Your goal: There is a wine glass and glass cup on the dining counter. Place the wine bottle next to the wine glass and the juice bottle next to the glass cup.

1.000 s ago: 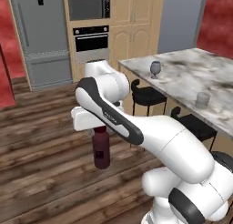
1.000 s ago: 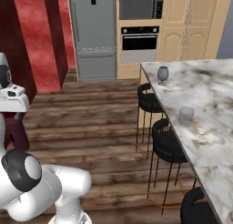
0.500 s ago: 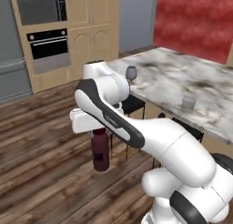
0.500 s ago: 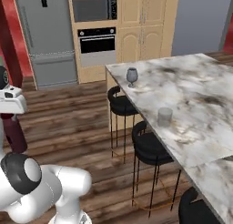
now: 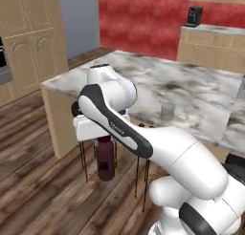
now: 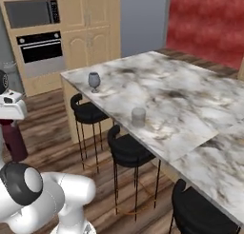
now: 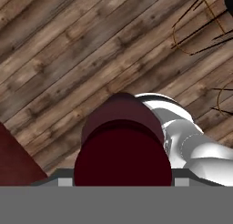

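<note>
Having swung round with the base: marble-topped table point(image 6: 190, 109) now near, jaws closed on stubby maroon juice bottle point(image 5: 105, 157) at centre-left; short clear glass cup point(image 6: 138, 117) mid-frame, approach remaining.

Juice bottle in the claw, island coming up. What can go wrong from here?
1. The juice bottle hangs low over the wood floor, well below the dining counter top; without a lift it may hit the counter edge or a black stool.
2. The claw appears to grip it only near the top, so it may swing or slip during transit.
3. The glass cup stands near the counter edge; setting down beside it could knock it off.
</note>
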